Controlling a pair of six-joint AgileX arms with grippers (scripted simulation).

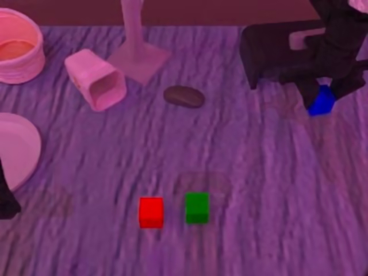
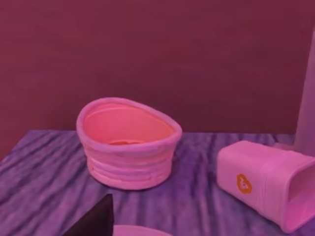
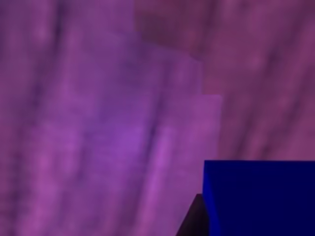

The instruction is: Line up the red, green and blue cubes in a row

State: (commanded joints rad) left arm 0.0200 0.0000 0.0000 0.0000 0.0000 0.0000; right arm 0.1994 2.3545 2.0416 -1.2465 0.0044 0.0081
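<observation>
Top view first, sweeping from the left edge: the left gripper [image 1: 7,201] sits parked low at the left side of the table, only a dark sliver of it showing, and I cannot tell whether its fingers are apart or together. Just beyond it lies a flat pale round plate [image 1: 20,146], cut off by the left border. Up in the far left corner stands a pale ribbed round bowl [image 1: 22,49], upright, and the left wrist view shows the same bowl [image 2: 129,162] with its mouth facing up. Next along, a pale squarish cup [image 1: 95,79] lies tipped on its side, mouth pointing toward the near edge; from the left wrist the cup [image 2: 268,184] shows a small orange mark on its wall. Beside it rises a pale stand with a square base [image 1: 140,57], then a dark oval pebble-like object [image 1: 184,96] flat on the purple wood-grain table [image 1: 259,172].

Down near the front, the small bright red cube [image 1: 151,212] and the small bright green cube [image 1: 196,207] sit side by side, close but apart, red to the left.

Over on the right, a dark blocky object [image 1: 270,52] rests near the back. The right gripper [image 1: 323,95] is clamped around the small deep blue cube [image 1: 321,102], far right and well away from the other two; the right wrist view shows the blue cube [image 3: 261,196] filling its corner.
</observation>
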